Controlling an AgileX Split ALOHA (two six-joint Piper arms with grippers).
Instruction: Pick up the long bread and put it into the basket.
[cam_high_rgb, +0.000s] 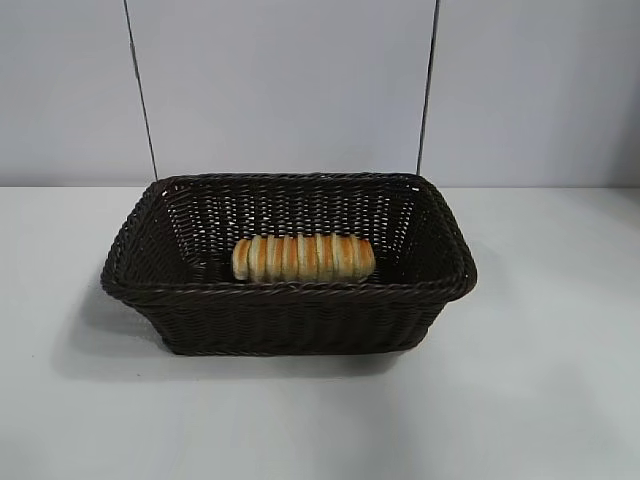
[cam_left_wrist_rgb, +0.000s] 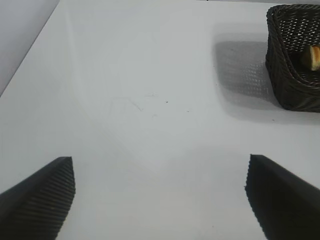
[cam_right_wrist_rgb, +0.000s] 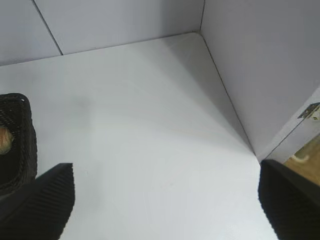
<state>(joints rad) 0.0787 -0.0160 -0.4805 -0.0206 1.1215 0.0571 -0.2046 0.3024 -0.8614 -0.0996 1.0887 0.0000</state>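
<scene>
Already the long bread (cam_high_rgb: 303, 258) lies inside the basket (cam_high_rgb: 140, 285), lengthwise across its floor, close against the near wall and about midway from side to side. The basket stands in the centre of the exterior view on the white table (cam_high_rgb: 560, 380), its braided rim running all round.

Neither arm appears in the exterior view. In the left wrist view the left gripper (cam_left_wrist_rgb: 160, 197) hangs over bare table with its fingers (cam_left_wrist_rgb: 40, 200) spread wide apart, nothing between them — the basket sits well away in the upper right of that frame, one end of the bread just visible over its rim.

In the right wrist view the right gripper (cam_right_wrist_rgb: 165, 200) is likewise spread wide and holds nothing; the basket shows at the left edge, and grey walls (cam_right_wrist_rgb: 260, 70) meet in a corner at the upper right.
</scene>
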